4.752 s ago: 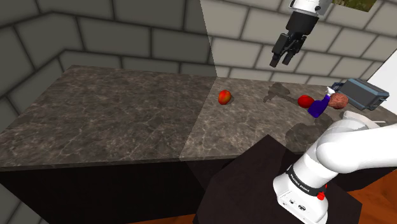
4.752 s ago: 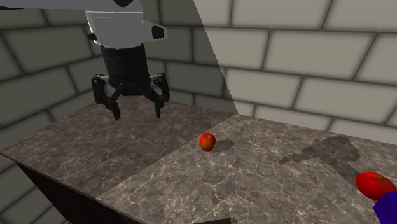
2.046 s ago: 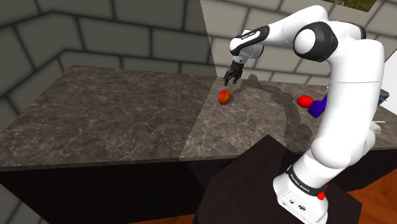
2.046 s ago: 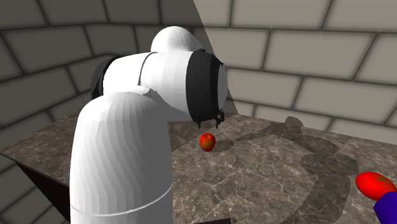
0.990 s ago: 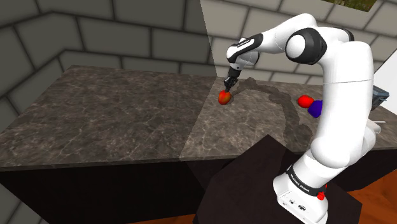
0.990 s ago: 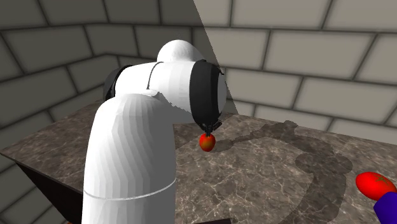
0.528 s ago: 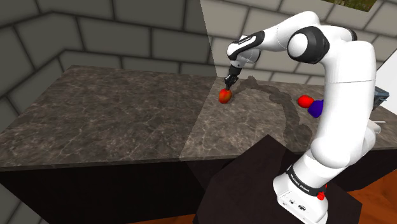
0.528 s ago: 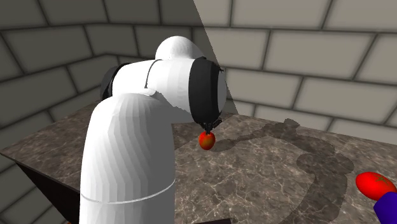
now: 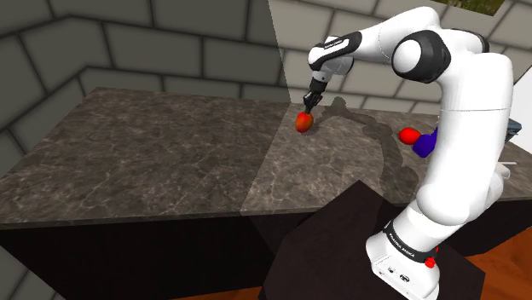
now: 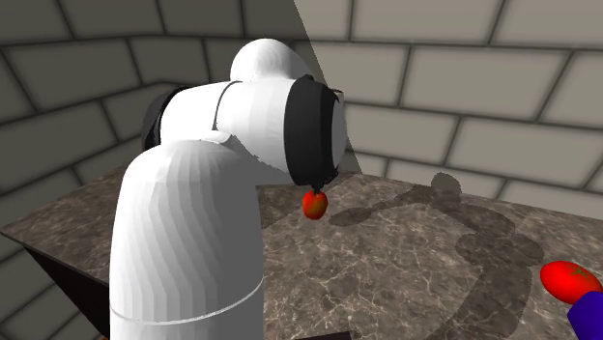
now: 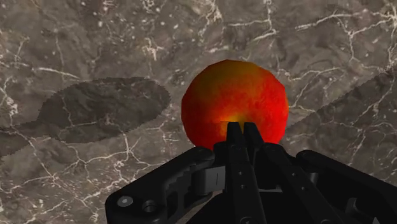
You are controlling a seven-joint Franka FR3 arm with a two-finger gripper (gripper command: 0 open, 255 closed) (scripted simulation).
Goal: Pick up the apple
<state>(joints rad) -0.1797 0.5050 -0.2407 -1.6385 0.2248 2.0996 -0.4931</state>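
The gripper (image 9: 305,108) was clamped on the apple (image 9: 303,123). In the wrist view its two black fingers (image 11: 233,140) stood nearly together, w/ barely a slit btwn them, nipping a small part of the red-orange fruit (image 11: 234,98) on the side facing the hand. How much of it they'd caught couldn't be told; the bulk of the apple bulged out past the tips.

Location: in the shoulder view the apple hung right under the fingertips, approx 6 o'clk of the gripper. It was over the lit part of the dark marble counter (image 9: 153,162), toward the brick wall (image 9: 196,60). A red item (image 9: 409,135) & a blue item (image 9: 424,143) sat touching each other, well apart from the apple at approx 3 o'clk.

In the second exterior view the apple (image 10: 313,205) dangled below the dark wrist, and its shadow (image 10: 345,214) lay on the stone at approx 4 o'clk, not joined to the fruit. The wrist view agreed: the shadow patch (image 11: 102,113) sat apart from the apple, w/ bare marble btwn them. Judging by that, the apple was prob. off the counter, though only low.

Progress: reach done, grasp done, lift apparently begun. Left to do: carry it higher, clear of the surface, w/o losing it. Main worry was the thin pinch on a round fruit, which could let it roll out or swing if the arm jerked. A slow, straight rise looked safest.
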